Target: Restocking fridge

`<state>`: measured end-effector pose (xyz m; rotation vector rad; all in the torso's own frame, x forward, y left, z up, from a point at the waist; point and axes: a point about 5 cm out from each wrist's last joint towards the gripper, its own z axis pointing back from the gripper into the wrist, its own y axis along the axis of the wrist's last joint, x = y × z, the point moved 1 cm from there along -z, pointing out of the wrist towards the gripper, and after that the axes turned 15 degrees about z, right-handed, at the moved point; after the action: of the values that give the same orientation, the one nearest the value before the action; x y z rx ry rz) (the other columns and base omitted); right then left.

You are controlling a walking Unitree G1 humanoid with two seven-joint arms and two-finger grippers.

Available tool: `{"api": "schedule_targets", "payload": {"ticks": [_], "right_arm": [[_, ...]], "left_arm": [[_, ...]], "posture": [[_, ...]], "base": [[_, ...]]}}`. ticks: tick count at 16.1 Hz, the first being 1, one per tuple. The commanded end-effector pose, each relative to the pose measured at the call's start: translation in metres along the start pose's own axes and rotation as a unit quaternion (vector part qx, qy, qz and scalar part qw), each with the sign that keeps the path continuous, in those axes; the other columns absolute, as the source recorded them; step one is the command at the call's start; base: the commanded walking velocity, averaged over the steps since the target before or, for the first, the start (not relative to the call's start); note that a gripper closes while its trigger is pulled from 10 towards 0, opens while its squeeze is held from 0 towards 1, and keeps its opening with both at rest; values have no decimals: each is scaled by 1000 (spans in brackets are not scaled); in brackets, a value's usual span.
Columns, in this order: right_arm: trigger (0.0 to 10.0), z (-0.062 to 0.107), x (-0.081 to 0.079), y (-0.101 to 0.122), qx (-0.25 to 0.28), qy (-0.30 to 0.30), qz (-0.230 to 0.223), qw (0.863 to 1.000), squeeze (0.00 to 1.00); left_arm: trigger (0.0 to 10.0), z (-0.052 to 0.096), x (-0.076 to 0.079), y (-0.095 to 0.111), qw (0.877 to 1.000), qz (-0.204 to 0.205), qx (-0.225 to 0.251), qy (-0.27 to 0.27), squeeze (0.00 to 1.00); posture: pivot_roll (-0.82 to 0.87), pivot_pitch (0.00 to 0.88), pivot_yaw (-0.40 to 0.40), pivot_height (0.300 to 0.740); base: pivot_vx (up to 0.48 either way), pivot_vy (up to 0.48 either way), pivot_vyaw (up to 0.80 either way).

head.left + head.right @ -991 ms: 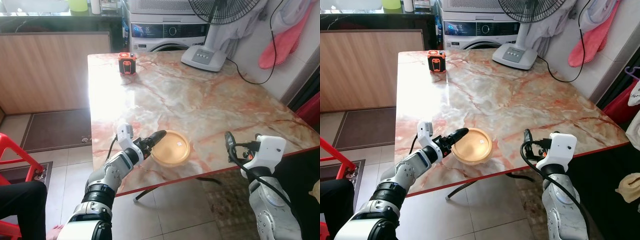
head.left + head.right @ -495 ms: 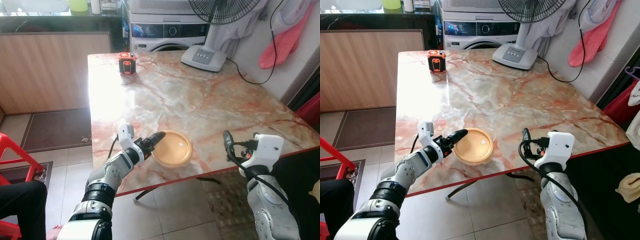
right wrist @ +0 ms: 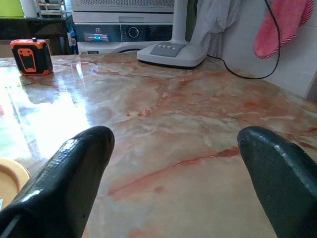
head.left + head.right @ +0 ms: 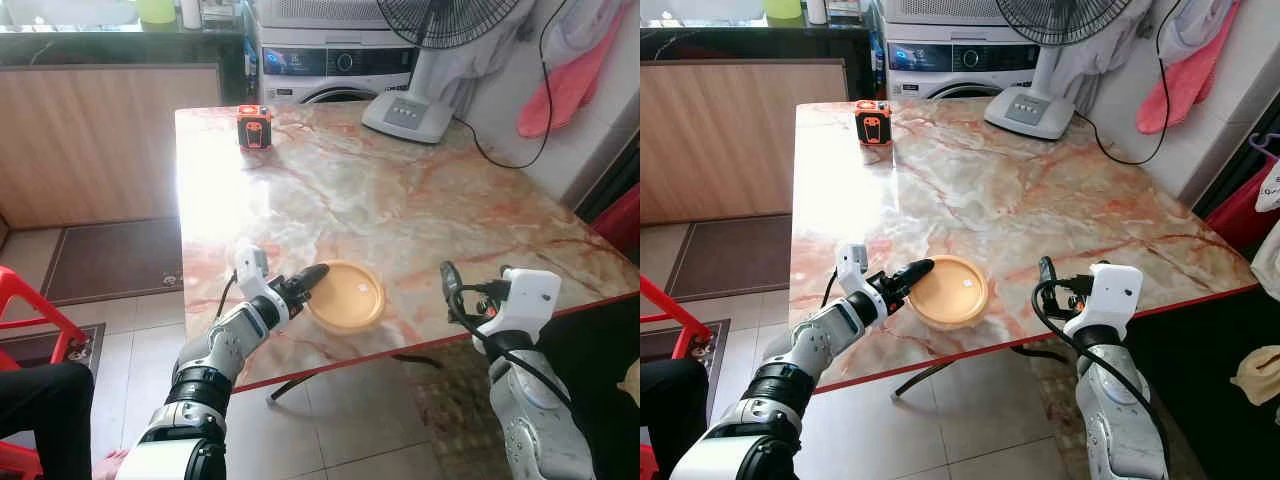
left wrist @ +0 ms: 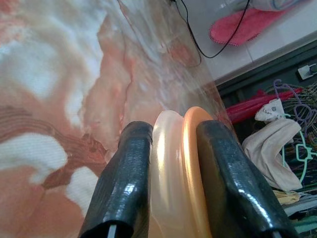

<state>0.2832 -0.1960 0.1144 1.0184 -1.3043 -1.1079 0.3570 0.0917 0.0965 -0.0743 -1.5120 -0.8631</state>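
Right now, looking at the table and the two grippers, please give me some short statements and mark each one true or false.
1. The left gripper is shut on the rim of the orange bowl. True.
2. The right gripper is holding the bowl. False: its fingers are spread open with only the table between them, to the right of the bowl.
3. The bowl sits near the front edge of the table. True.
4. The small orange and black device lies beside the bowl. False: it stands at the far end of the table, well apart from the bowl.
5. The fan base rests on the floor. False: it stands on the far part of the table.
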Motion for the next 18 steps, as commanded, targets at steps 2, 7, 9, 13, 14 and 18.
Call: {"api": "schedule_targets", "payload": {"ticks": [2, 7, 9, 13, 14, 18], "right_arm": [[10000, -1, 0, -1, -1, 0, 0, 1000, 0], [10000, -1, -2, 0, 1, 1, -3, 1000, 0], [10000, -1, -2, 0, 1, 1, -3, 1000, 0], [10000, -1, -5, 0, 7, 1, -10, 1000, 0], [10000, -1, -6, 0, 7, 2, -11, 1000, 0], [10000, -2, -8, 0, 7, 6, -12, 1000, 0]], "left_arm": [[0, 1, 3, 5, 1000, -6, 21, -7, 0], [0, 7, 23, 10, 993, 5, 55, -104, 0], [0, 7, 24, 9, 993, 5, 56, -105, 0], [0, 28, 68, -14, 964, 16, 15, -267, 0], [0, 27, 66, -15, 966, 11, 16, -256, 0], [0, 31, 53, -13, 977, -14, 23, -212, 0]], "posture": [[-108, 0, -105, 740], [-105, 0, -105, 740], [-105, 0, -105, 740], [-98, 0, -104, 740], [-98, 0, -104, 740], [-95, 0, -104, 740]], "base": [[0, 0, 0], [0, 0, 0], [0, 0, 0], [0, 0, 0], [0, 0, 0], [0, 0, 0]]}}
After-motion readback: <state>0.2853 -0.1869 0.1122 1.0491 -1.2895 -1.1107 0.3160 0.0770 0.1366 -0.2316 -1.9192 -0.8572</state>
